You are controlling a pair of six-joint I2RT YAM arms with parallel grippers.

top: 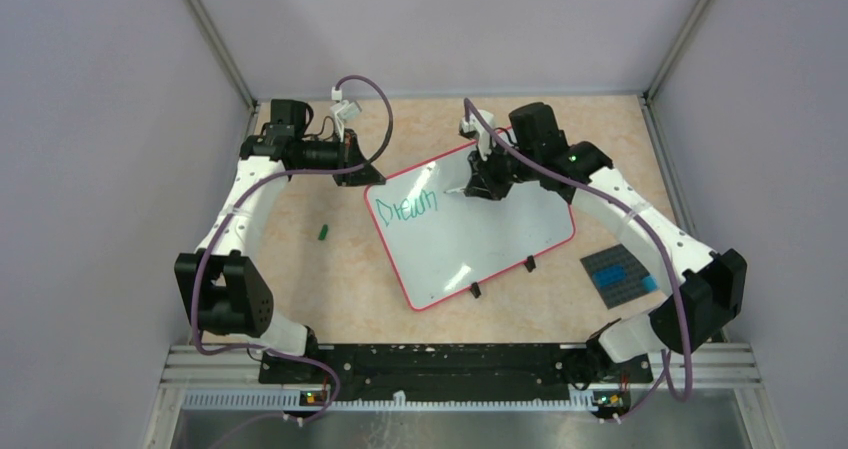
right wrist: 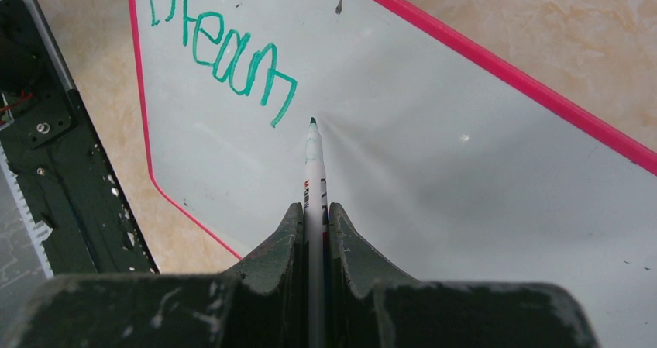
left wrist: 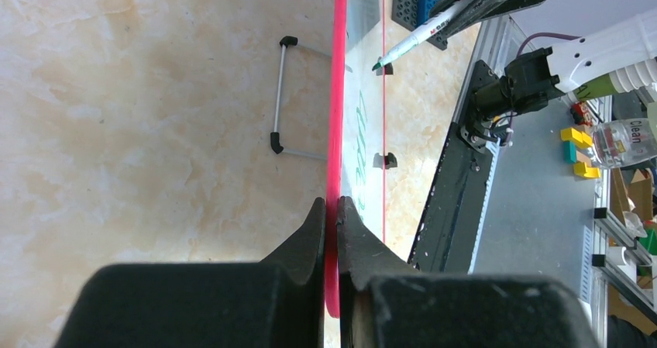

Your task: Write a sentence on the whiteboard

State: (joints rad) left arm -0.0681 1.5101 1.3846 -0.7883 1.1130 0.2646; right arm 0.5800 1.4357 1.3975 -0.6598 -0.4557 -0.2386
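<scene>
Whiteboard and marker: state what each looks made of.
The whiteboard is a smooth, glossy white panel, likely coated; light smears softly across it near the pen tip. Its red rim looks like plastic. The marker has a white printed barrel, probably plastic, and a green tip.

we see a beige, marbled table (top: 330,299). near its middle sits the whiteboard (top: 490,244), turned at an angle. a small green piece (top: 324,233) lies on the table to its left, and a dark studded plate (top: 618,274) lies to its right, apart from it.
</scene>
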